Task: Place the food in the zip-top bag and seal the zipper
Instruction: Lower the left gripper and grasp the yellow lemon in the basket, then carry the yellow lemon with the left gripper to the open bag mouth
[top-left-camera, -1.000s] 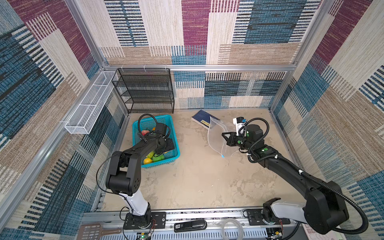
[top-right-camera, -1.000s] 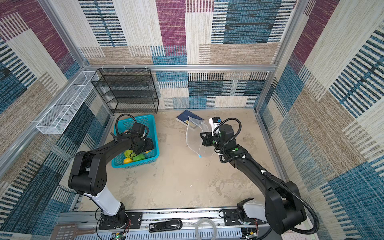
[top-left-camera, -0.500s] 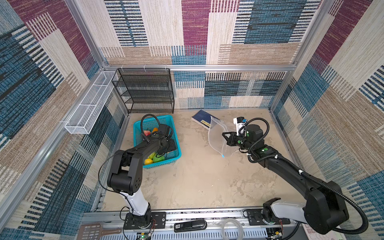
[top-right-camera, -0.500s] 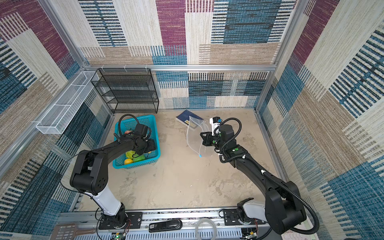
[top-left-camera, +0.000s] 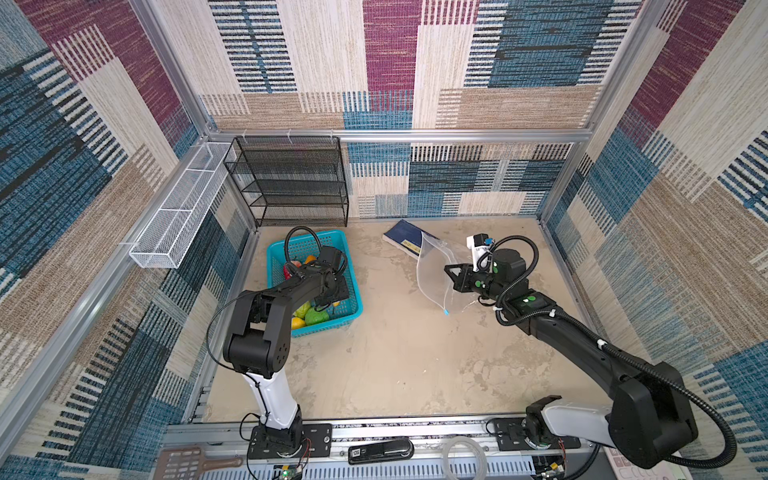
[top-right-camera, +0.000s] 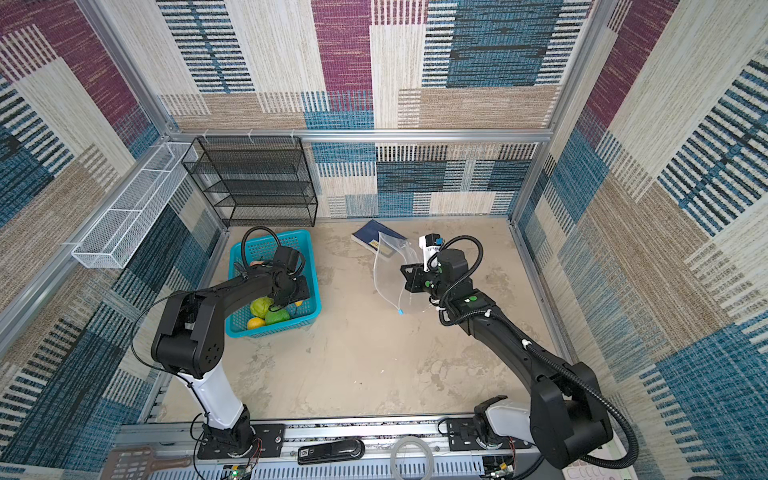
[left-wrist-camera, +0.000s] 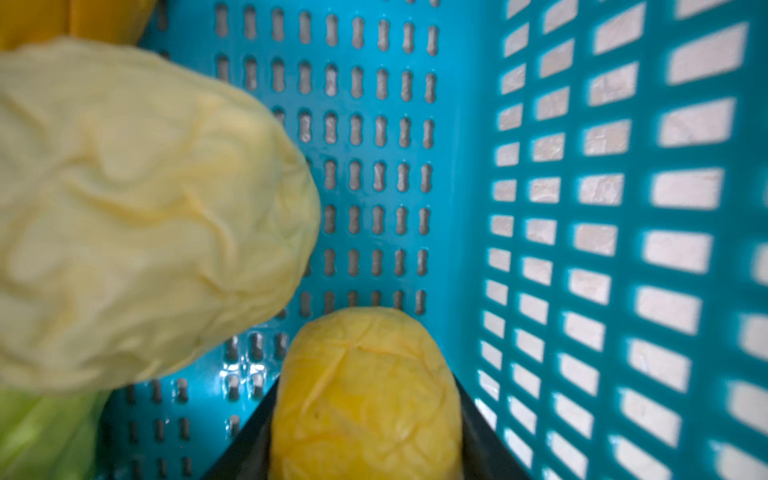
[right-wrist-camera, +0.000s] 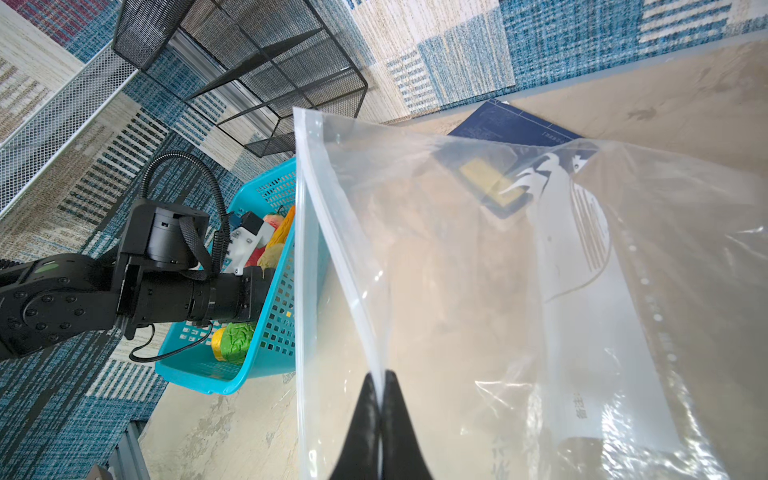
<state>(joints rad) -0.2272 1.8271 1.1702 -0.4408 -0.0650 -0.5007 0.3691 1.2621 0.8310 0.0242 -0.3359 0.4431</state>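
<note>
At the desk's (top-left-camera: 395, 357) 10 o'clock, the left end effector (left-wrist-camera: 365, 384) pinches a wrinkled oval lemon (left-wrist-camera: 365, 415) inside the slotted teal plastic basket (left-wrist-camera: 463, 166) beside a crinkly pale cabbage (left-wrist-camera: 145, 208), while at 2 o'clock the right end effector (right-wrist-camera: 380, 376), pressed together, nips the clear glossy zip-top bag (right-wrist-camera: 457, 299) by its zipper (right-wrist-camera: 334, 249).

Clear crinkly plastic zip-top bag (right-wrist-camera: 457, 291), my matt black right tool (right-wrist-camera: 380, 378), glossy teal perforated plastic basket (left-wrist-camera: 374, 124), wrinkled yellow toy food (left-wrist-camera: 365, 395)
</note>
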